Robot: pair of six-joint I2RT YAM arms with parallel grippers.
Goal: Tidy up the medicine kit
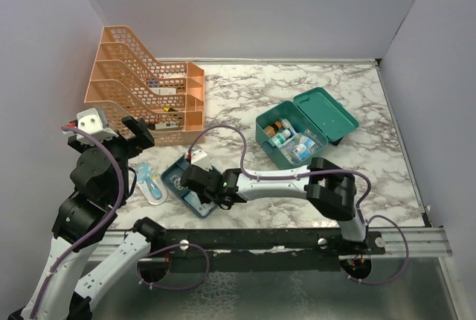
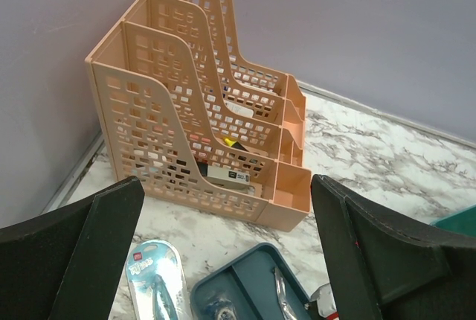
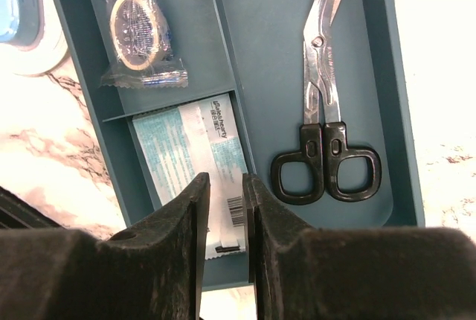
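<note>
Grey-walled booth, white marble-patterned surface [image 1: 245,89].

- Landmark: flat teal divided plastic tray [image 3: 260,74], near the front edge, left of centre.
- Medicine kit [image 1: 326,112], a teal rectangular box with rounded corners: well right of the tray and further back. The hinged lid is thrown open and small bottles show inside.
- Orange mesh file rack [image 1: 141,82]: behind the tray, to its left, against the wall.
- In the tray: black-handled steel scissors [image 3: 323,112] in the wide bay, a wrapped tape roll [image 3: 137,26] and a white-and-blue paper packet [image 3: 190,149] in the narrow bays.
- Right fingers [image 3: 163,260]: low over the packet's bay, drawn nearly together. The packet's edge shows in the slit between them. I cannot tell whether they pinch it or only hover.
- Left fingers [image 2: 82,253]: spread wide, holding nothing, raised left of the tray and facing the rack.

Step in hand, as I read it: picking the packet out of the tray for the kit. The next move calls for a sure pinch on that thin edge, a clean lift past the divider, then a carry right to the open box.
</note>
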